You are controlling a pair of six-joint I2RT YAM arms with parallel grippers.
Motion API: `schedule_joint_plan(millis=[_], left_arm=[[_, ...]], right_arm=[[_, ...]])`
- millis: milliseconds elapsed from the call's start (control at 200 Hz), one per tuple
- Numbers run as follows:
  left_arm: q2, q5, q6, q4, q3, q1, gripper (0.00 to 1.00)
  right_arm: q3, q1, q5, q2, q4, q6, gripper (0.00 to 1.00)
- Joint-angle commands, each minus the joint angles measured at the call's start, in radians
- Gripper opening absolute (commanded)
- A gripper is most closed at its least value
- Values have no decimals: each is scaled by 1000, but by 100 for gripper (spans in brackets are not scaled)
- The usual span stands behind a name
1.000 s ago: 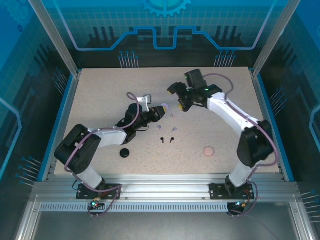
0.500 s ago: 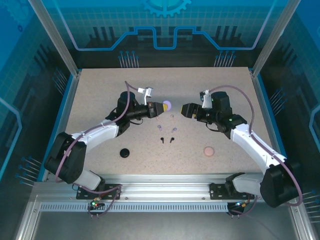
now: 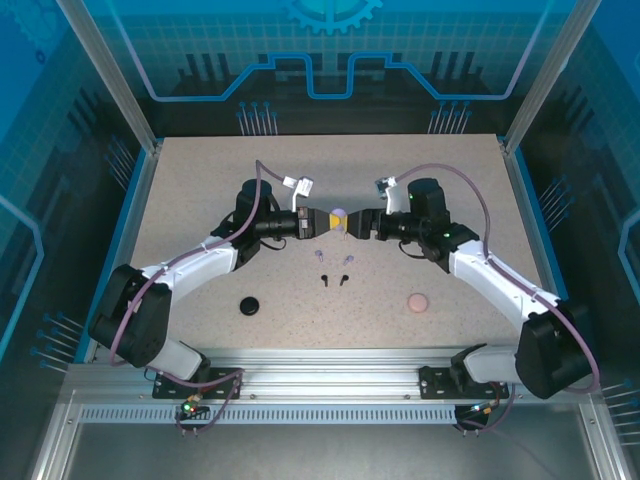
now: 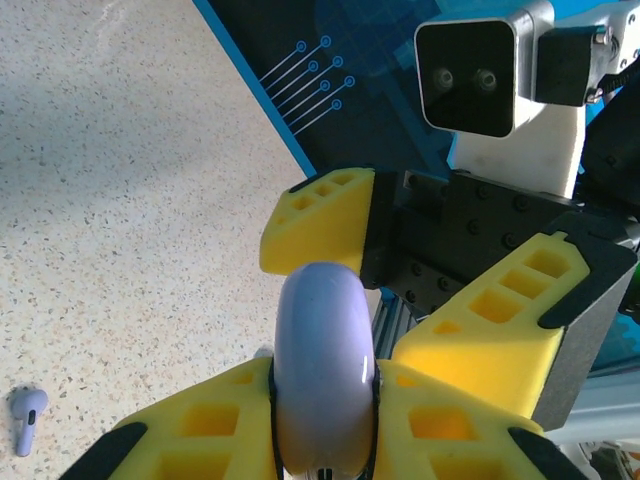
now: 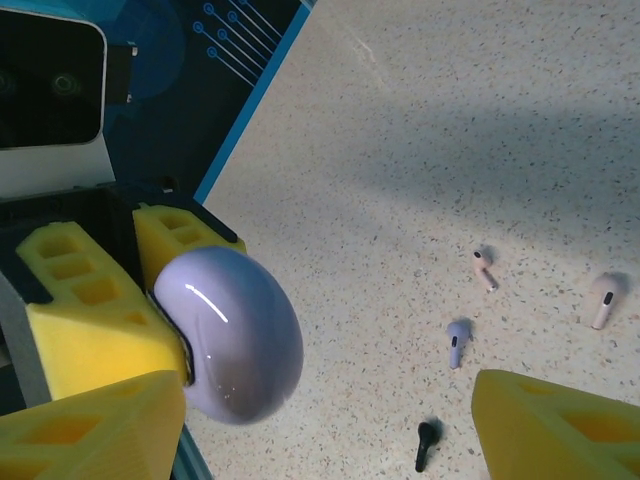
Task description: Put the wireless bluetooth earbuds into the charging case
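**No earbud housed yet as two arms meet over lavender case**

At mid-table the left gripper (image 3: 326, 220) is clamped on the round lavender case (image 3: 339, 216). It holds the case on edge above the table (image 3: 200, 180), with yellow pads (image 4: 210, 425) pressed to both faces. The right gripper (image 3: 359, 224) faces it from the right with jaws spread wide and grasps nothing. One of its yellow fingers (image 5: 560, 430) stands well clear of the case, and the other is close beside it.

By the look of things the job has barely begun. Every earbud in sight lies loose on the table. The black earbuds (image 3: 325, 280) lie closest to the near edge, the lavender earbuds (image 3: 320, 255) just beyond them, and two pale pink earbuds (image 5: 484, 268) close by. The pink case (image 3: 418, 301) sits alone at the near right and the black case (image 3: 249, 305) at the near left, both seemingly shut. That would leave every case to open and all six earbuds to seat.

Some things are hard to read. The lavender case shows no seam or hinge, and its lower half is buried between the left pads, so whether its lid has lifted at all cannot be told. Nor is it clear whether the right gripper's nearer finger touches the case. From above, the pink earbuds are too small to pick out against the speckled table.
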Motion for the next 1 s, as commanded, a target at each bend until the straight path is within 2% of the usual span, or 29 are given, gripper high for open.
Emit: schedule_joint_plan(millis=[0, 185, 655, 995], left_arm=[[-5, 41, 26, -10, 36, 3, 0], [-22, 55, 31, -14, 35, 3, 0], [-53, 52, 40, -23, 33, 3, 0], [-48, 45, 49, -27, 32, 3, 0]], right_arm=[[45, 18, -9, 20, 19, -25, 75], [37, 2, 45, 45, -5, -29, 71], [-11, -52, 41, 50, 3, -8, 68], [-32, -61, -43, -36, -7, -10, 68]])
